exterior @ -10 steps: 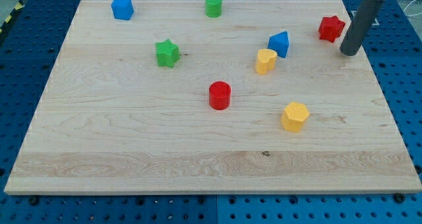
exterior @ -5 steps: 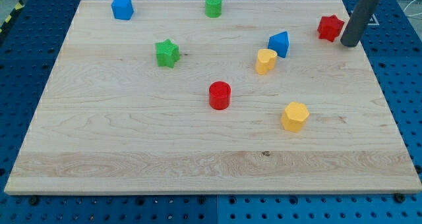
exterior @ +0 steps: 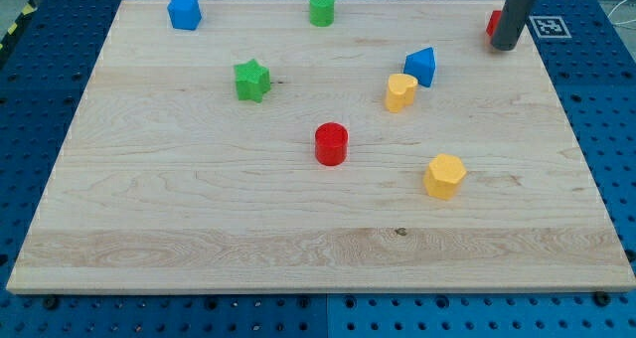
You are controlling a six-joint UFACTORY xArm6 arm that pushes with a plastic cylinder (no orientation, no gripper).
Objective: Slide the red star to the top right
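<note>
The red star (exterior: 492,23) is near the board's top right corner. Only a small red sliver of it shows at the left of the dark rod, which hides the rest. My tip (exterior: 504,47) rests on the board right at the star, on the side toward the view's bottom right, and seems to touch it.
On the wooden board (exterior: 199,199) lie a blue block (exterior: 184,11) at top left, a green cylinder (exterior: 321,8), a green star (exterior: 251,81), a blue block (exterior: 421,67), a yellow block (exterior: 400,91), a red cylinder (exterior: 331,143) and a yellow hexagonal block (exterior: 444,175). A printed marker tag (exterior: 548,26) is at the top right edge.
My tip has moved up and to the left, from the star's right side to right against it. The red star has slid up toward the top right corner and is now mostly hidden.
</note>
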